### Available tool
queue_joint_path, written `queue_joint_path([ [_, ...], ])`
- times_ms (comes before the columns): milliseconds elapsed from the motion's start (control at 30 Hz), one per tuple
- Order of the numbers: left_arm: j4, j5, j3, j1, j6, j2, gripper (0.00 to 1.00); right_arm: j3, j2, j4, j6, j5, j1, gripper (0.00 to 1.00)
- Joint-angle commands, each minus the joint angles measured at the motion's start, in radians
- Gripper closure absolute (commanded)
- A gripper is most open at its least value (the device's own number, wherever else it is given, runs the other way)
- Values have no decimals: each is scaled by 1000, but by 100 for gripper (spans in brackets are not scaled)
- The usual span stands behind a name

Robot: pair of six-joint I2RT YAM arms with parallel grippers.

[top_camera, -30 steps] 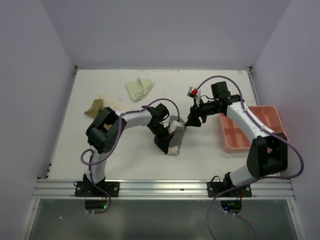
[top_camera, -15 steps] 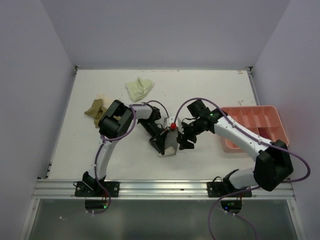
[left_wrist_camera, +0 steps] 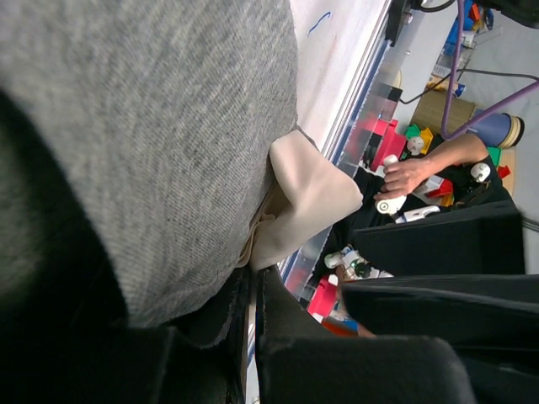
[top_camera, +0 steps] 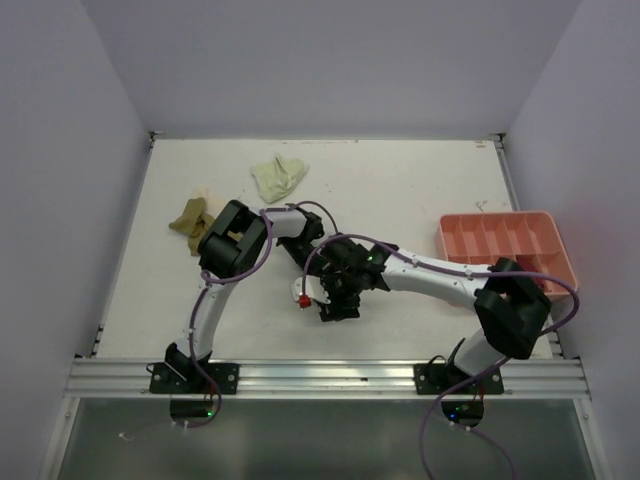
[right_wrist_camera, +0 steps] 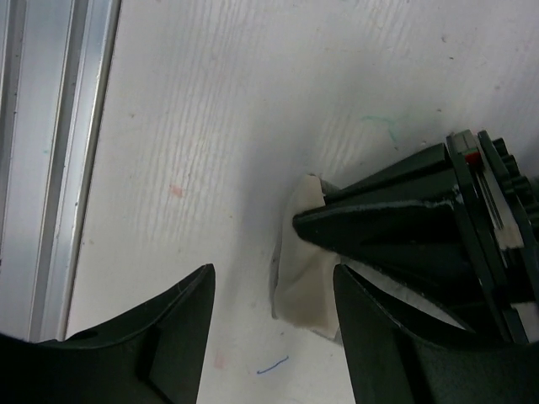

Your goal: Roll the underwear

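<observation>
A grey underwear (left_wrist_camera: 168,126) with a cream piece (left_wrist_camera: 307,198) at its edge fills the left wrist view. My left gripper (left_wrist_camera: 253,290) is shut, with the cloth's edge running in between its jaws. In the top view this bundle (top_camera: 316,291) lies mid-table, mostly hidden under both grippers. My right gripper (right_wrist_camera: 269,337) stands open just above the table, its fingers either side of the cream corner (right_wrist_camera: 307,286) and not touching it. The left gripper's fingers (right_wrist_camera: 404,227) press on that cloth from the right. From above, the right gripper (top_camera: 333,300) sits right against the left gripper (top_camera: 318,280).
A pale yellow-green garment (top_camera: 278,178) lies at the back. An olive-tan one (top_camera: 188,216) lies by the left arm's elbow. The salmon-pink tray (top_camera: 548,228) stands at the right edge. The aluminium rail (right_wrist_camera: 50,168) of the near table edge runs close to the right gripper.
My right arm has swung a little left from beside the bundle and toward the near table edge, and its jaws have widened a little. The left gripper has stayed shut on the cloth.
</observation>
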Motion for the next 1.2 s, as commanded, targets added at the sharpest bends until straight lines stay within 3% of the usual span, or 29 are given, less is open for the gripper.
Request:
queue_joint_path([
  [0,111,-353,-33,-16,41,71,100,3,33,88,14,87,12,38],
  [333,129,-342,-47,-14,29,56,98,-53,102,130,80,173,12,43],
  [467,143,-338,-50,-13,17,45,95,-66,138,127,97,179,17,71],
  [500,147,-330,-49,-13,11,40,93,-69,153,130,112,179,15,84],
  [600,198,-309,-78,-3,-20,-21,82,-69,167,136,144,174,17,100],
  [767,375,-241,-159,58,-87,-249,64,-73,139,151,157,156,11,100],
  [933,561,-269,-286,188,-149,-496,57,-67,141,148,161,139,8,100],
  [1167,586,-448,-122,156,-101,-403,55,-129,87,202,112,179,9,100],
])
